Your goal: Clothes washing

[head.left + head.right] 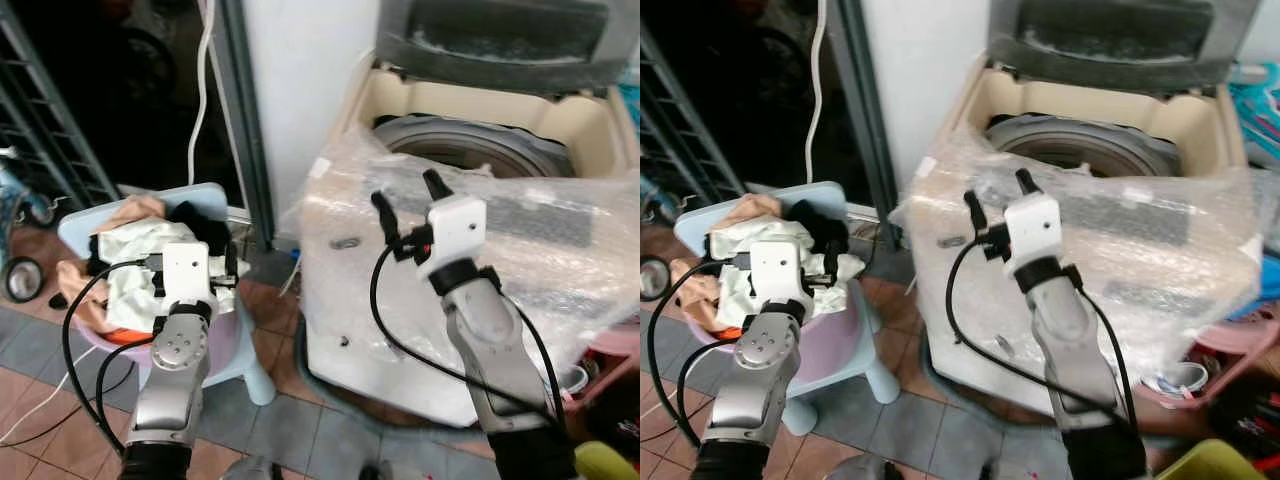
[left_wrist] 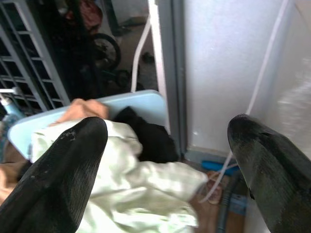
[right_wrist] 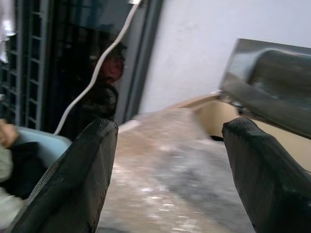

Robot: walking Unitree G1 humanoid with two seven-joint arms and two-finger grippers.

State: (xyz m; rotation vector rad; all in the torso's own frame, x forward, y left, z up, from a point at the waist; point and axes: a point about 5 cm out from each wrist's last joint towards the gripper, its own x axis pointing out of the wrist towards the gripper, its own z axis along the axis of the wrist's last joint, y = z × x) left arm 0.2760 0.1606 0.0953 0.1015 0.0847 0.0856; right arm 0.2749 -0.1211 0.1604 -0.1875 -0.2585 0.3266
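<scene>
Both grippers are up in front of the robot. From the left eye view, the right gripper (image 1: pixel 409 198) is raised before the washing machine (image 1: pixel 470 140), its two black fingers spread apart and empty, set against the clear plastic wrap (image 1: pixel 560 250) that covers the machine's front and top edge. The lid (image 1: pixel 500 35) stands open behind the drum (image 1: pixel 470 150). The left gripper (image 1: pixel 200 275) hangs over a pile of clothes (image 1: pixel 135 250), pale green, peach and black, heaped in a pink basin (image 1: pixel 225 335) on a light blue chair (image 1: pixel 215 195) just beside the machine. A white hose (image 1: pixel 203 80) runs down the wall near the dark doorway.

The right eye view gives the same scene; a pink tub (image 1: pixel 1240 345) sits on the tiled floor (image 1: pixel 910 420) at the machine's far side.

Left wrist view: the two fingers (image 2: pixel 58 179) stand wide apart with nothing between them, above a pale green garment (image 2: pixel 136 189) and a black one (image 2: pixel 146 136), the blue chair back (image 2: pixel 121 102) behind.

Right wrist view: fingers (image 3: pixel 73 179) parted wide and empty, with the wrapped machine top (image 3: pixel 165 170) between them and the raised lid (image 3: pixel 272 82) beyond.
</scene>
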